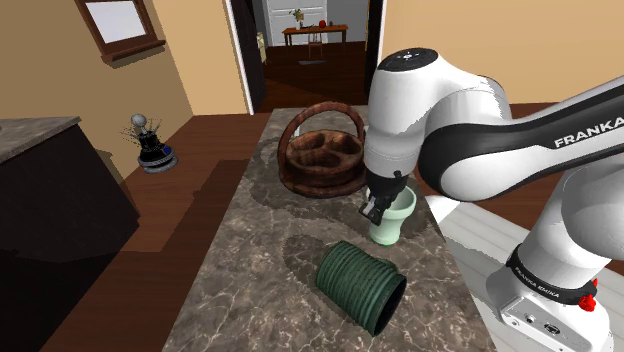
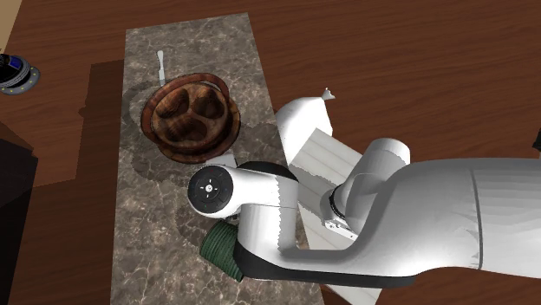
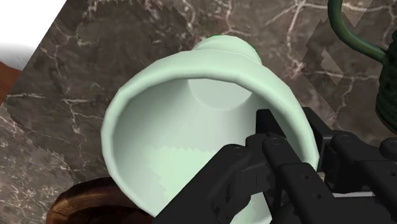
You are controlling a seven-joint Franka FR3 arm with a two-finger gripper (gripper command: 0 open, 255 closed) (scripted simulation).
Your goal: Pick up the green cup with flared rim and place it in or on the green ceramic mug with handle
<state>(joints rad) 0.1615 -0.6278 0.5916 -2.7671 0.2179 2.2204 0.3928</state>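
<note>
Blocking much of the second exterior view, the white arm (image 2: 416, 217) covers all but one ribbed end of the dark green mug (image 2: 221, 247). In the wrist view the mug (image 3: 388, 95) is cut off at the picture's edge, with a curve of its handle and some ribs showing. The brown basket (image 3: 83, 203) is a mere sliver there. From the shoulder view the wrist hides the left side of the cup's rim.

The pale green cup (image 1: 393, 225) stands upright on the marbled surface (image 1: 260, 260), close to the edge on the shoulder view's right, beside the white stand (image 1: 470, 250). The basket (image 1: 320, 160) sits just behind it. The mug (image 1: 360, 285) lies on its side in front, apart from the cup, its mouth turned toward the camera. Bare surface stretches to the shoulder view's left of all three.

The fingers (image 3: 283, 159) straddle the cup's flared rim, one inside the bowl and one outside. They are drawn close and pinch the wall of the cup (image 3: 165, 146) on the side nearest the mug.
</note>
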